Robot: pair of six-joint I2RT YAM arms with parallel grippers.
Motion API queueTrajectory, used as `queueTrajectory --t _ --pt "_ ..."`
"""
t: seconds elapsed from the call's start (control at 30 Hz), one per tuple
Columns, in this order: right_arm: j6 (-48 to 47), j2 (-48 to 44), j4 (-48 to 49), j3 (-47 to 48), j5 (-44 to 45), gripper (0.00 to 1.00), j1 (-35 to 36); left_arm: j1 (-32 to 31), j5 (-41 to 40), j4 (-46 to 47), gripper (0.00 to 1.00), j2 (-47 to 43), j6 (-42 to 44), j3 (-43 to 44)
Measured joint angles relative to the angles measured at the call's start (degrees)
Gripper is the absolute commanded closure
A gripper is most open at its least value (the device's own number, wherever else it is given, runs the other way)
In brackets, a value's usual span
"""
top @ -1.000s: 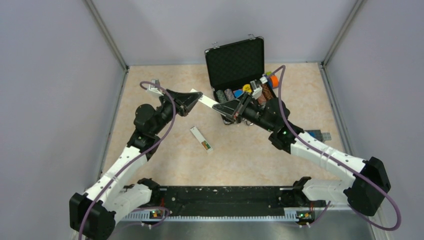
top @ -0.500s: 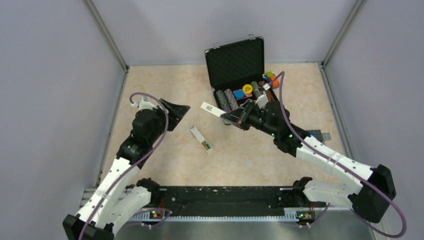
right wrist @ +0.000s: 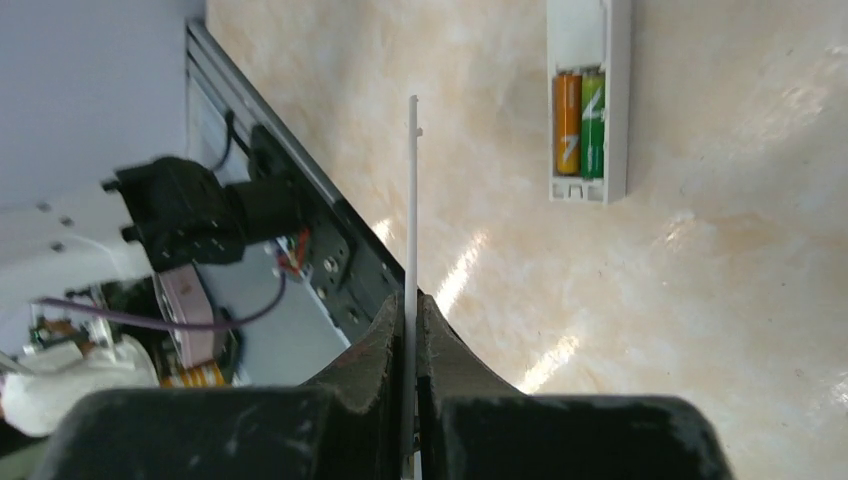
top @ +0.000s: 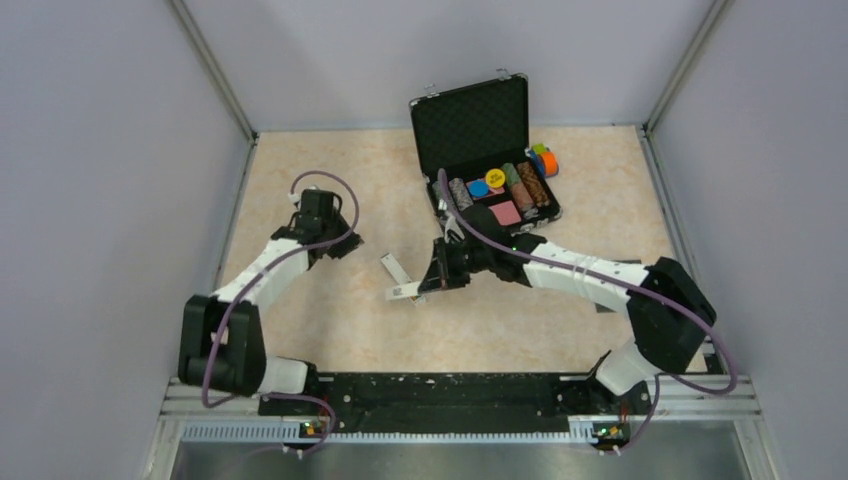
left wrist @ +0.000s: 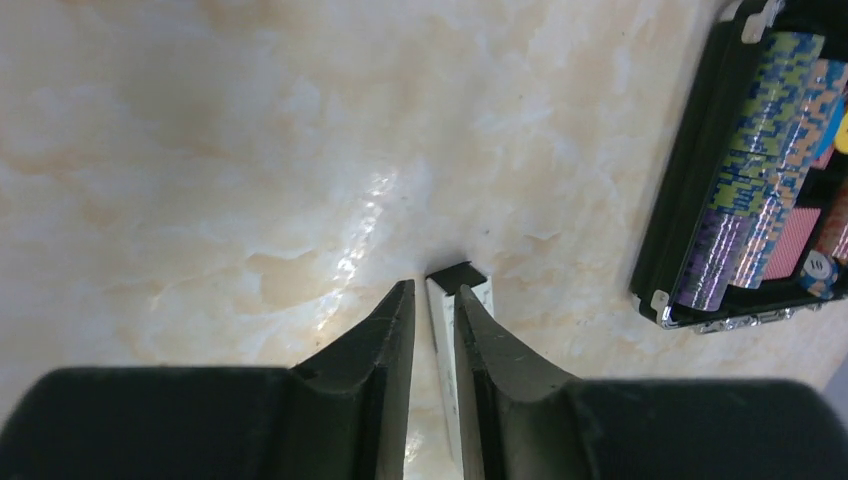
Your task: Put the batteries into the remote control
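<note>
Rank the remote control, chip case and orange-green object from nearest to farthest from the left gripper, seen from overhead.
1. remote control, just right of the left gripper.
2. chip case, farther right, behind.
3. orange-green object, beyond the case.

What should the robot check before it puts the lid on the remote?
1. Both batteries sit in the remote control: ok.
2. Lid pinched in the right gripper: ok.
3. Lid lying flat over the batteries: not ok, it is held edge-on.
4. Batteries facing the right way round: cannot tell.
5. Left gripper away from the remote control: ok.
</note>
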Motion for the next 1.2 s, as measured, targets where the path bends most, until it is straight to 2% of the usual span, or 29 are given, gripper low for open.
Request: queueTrajectory --t 0.17,0.4,0.6,0.9,1.03,1.2 --pt "-5.6 5.9 -2.2 0.0 -3.6 1.0 1.6 -0.3 7.5 4.2 0.75 11.1 2.3 3.8" --pt "-9.2 7.6 -4.6 -1.3 -3.4 1.0 0.9 -1.2 10.6 7.3 0.76 14.6 2.8 3.8" --pt "-9.6 5.0 -4.4 -5.8 -3.9 1.0 -3.4 -3.7 12.2 9.8 0.78 16.7 1.9 0.7" --pt "-10.1 3.1 -5.2 -6.9 -2.8 1.0 -6.3 -4.2 13.9 13.1 0.78 13.8 0.9 -3.9" --pt "-10.1 2.7 -5.2 -6.9 -1.7 1.0 -8.0 -5.0 13.8 11.3 0.76 8.2 0.0 -8.6" --pt "-10.8 2.7 -5.4 -6.5 -2.6 1.0 -9.2 -5.2 12.3 6.7 0.7 -0.3 -1.5 -12.7"
